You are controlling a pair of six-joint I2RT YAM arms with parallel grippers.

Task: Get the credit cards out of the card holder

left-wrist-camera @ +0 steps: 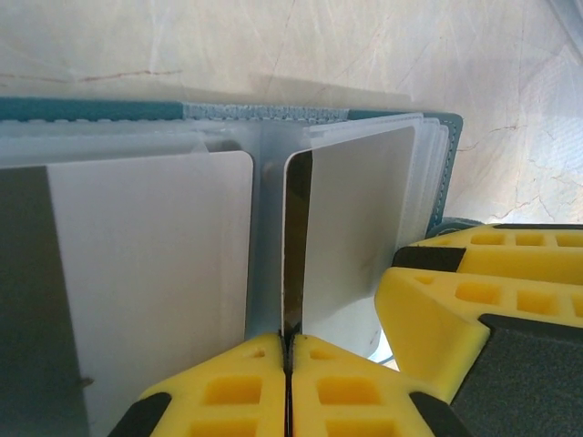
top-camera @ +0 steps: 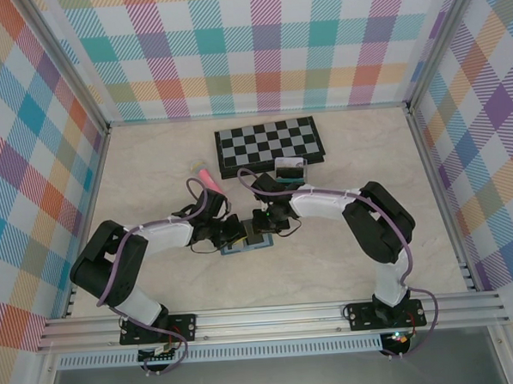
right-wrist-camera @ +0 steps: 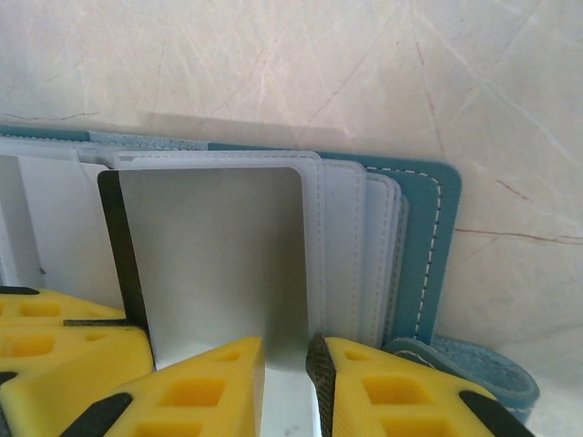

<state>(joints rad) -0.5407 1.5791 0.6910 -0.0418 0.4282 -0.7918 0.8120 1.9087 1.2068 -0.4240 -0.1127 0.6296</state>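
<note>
At table [top-camera: 153, 180] centre: card holder [top-camera: 242, 248] lies open. Closed left gripper [left-wrist-camera: 290, 350] pinches the edge of a pale card [left-wrist-camera: 355, 228] with a dark stripe. Narrow gap at right gripper [right-wrist-camera: 287, 350], on the holder's right pockets; grip unclear.

A folding chessboard [top-camera: 269, 144] is laid flat toward the far side of the bench [top-camera: 143, 163], its black and grey squares framed by a dark border. A pink marker [top-camera: 207, 178] is seen near the board's near-left corner, lying at a slant. The bench is surfaced in pale, marbled beige. The space is enclosed on three sides by walls [top-camera: 257, 46] printed in pastel checks, and an aluminium rail [top-camera: 272, 316] is run along the near edge.
</note>
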